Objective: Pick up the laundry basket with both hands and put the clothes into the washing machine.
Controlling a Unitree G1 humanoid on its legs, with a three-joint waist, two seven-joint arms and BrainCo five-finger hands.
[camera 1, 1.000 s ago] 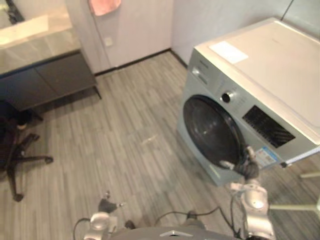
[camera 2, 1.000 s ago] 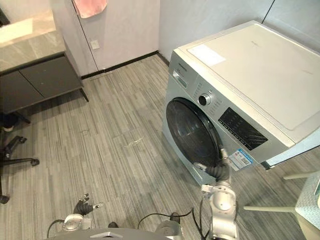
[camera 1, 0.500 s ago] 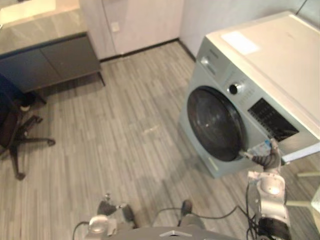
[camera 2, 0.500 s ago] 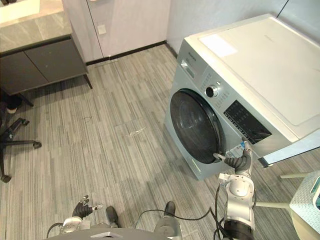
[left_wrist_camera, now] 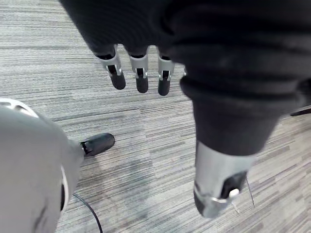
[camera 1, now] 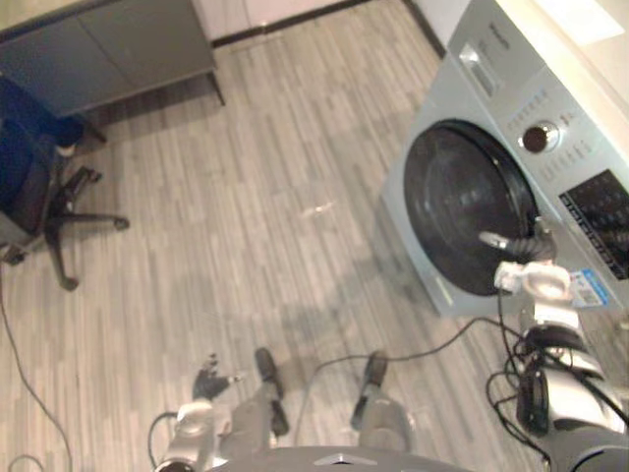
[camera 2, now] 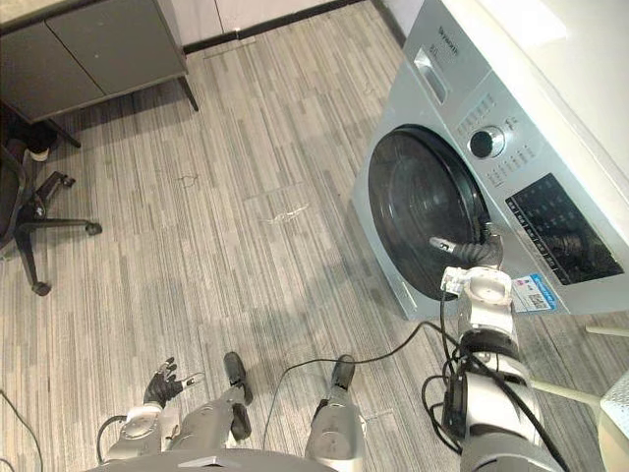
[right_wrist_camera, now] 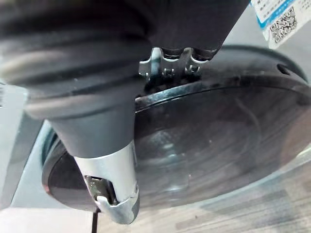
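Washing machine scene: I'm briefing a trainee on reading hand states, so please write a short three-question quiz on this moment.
1. True or false: the left hand is curled into a fist.
2. Where on the washing machine is the right hand?
A) on the control knob
B) at the edge of the door
C) flat on the top panel
3. Short answer: which piece of furniture stands on the floor at the robot's far left?

Key
1. False: its fingers are straight and it holds nothing.
2. B.
3. The office chair.
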